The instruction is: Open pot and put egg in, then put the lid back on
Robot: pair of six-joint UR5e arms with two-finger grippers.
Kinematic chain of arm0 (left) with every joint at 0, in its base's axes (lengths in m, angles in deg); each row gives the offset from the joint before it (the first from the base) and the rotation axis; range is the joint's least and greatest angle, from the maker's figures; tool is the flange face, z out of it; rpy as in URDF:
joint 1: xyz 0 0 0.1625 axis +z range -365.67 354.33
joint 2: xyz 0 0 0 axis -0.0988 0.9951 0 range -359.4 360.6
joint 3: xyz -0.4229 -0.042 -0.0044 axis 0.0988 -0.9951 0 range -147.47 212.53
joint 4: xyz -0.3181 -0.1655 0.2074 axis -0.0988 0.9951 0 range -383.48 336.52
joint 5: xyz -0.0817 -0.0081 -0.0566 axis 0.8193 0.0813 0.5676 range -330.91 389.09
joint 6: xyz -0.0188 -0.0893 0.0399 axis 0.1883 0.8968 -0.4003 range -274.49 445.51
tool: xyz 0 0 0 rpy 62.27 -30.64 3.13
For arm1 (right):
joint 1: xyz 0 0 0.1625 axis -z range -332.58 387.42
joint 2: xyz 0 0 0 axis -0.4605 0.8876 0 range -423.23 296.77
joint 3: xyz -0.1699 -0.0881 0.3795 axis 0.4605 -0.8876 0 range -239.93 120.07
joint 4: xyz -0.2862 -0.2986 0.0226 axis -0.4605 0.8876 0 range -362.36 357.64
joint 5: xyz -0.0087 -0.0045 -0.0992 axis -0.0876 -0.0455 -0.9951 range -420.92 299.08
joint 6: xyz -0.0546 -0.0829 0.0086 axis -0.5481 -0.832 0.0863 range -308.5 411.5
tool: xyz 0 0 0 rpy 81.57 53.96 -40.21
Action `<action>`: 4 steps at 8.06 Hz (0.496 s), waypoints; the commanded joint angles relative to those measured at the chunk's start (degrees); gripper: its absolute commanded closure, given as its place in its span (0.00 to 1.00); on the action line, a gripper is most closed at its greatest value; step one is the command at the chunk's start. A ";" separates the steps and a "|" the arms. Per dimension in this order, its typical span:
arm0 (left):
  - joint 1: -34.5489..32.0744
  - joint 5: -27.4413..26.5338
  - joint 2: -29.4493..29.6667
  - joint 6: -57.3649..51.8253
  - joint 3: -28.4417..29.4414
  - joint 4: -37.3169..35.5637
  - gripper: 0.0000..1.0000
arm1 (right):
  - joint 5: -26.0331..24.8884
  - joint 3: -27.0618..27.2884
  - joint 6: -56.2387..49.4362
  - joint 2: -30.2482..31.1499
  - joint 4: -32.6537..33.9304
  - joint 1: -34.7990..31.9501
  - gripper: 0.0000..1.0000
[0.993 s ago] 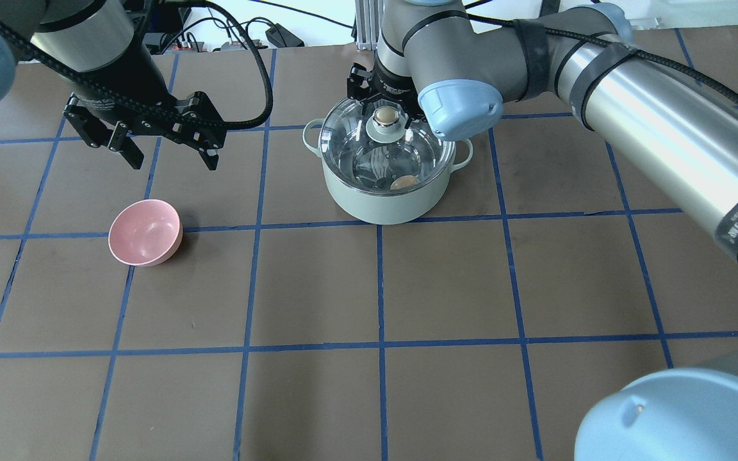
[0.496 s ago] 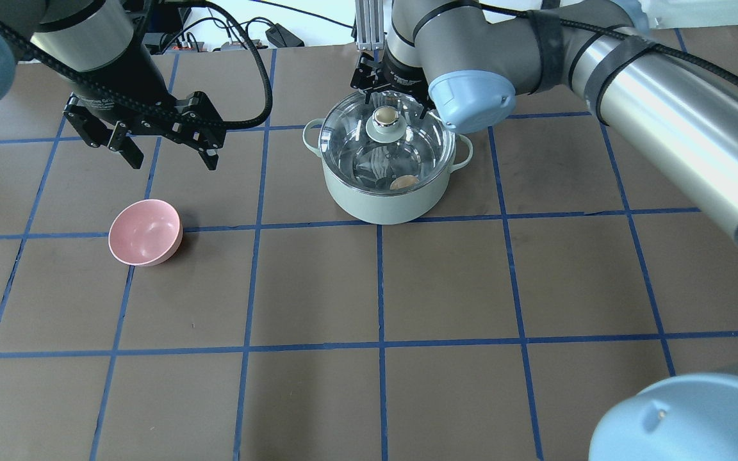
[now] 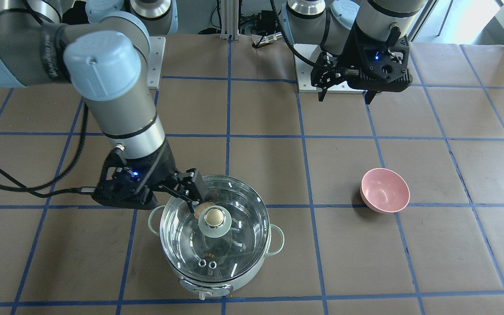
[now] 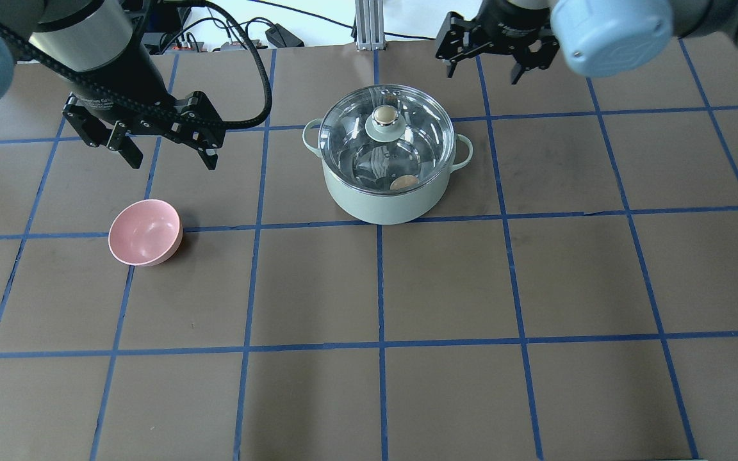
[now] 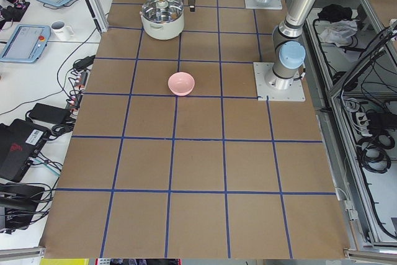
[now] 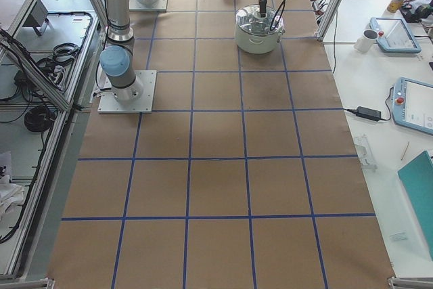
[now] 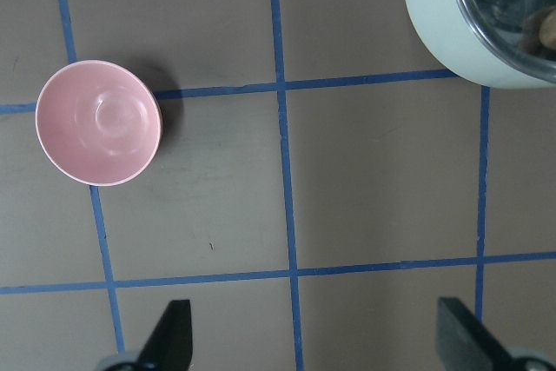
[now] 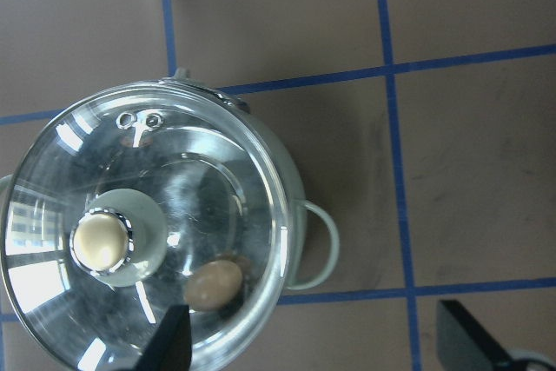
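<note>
The mint-green pot stands at the table's far middle. The glass lid sits on it, with its beige knob free. The tan egg lies inside the pot and shows through the glass, also in the right wrist view. My right gripper is open and empty, raised beyond the pot and to its right. My left gripper is open and empty, hovering left of the pot, beyond the pink bowl.
A small pink bowl sits empty at the left, also seen in the left wrist view. The table is brown with blue grid lines. Cables and a metal post lie past its far edge.
My right gripper has drawn away from the lid knob, up and toward the far right. The lid stays on the pot. The left arm has not moved.
</note>
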 commanded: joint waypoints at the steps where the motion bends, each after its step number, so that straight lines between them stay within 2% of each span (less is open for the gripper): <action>1: 0.05 0.00 0.00 -0.13 0.06 -0.05 0.00 | -0.66 -0.04 -14.42 11.89 -15.07 8.21 0.00; 2: -0.04 0.00 0.09 -0.13 -0.02 -0.05 0.00 | -0.92 0.22 -14.55 15.85 -16.69 8.32 0.00; 4: 0.05 0.00 0.00 -0.13 0.06 -0.05 0.00 | -2.15 0.40 -14.46 16.60 -20.04 8.24 0.00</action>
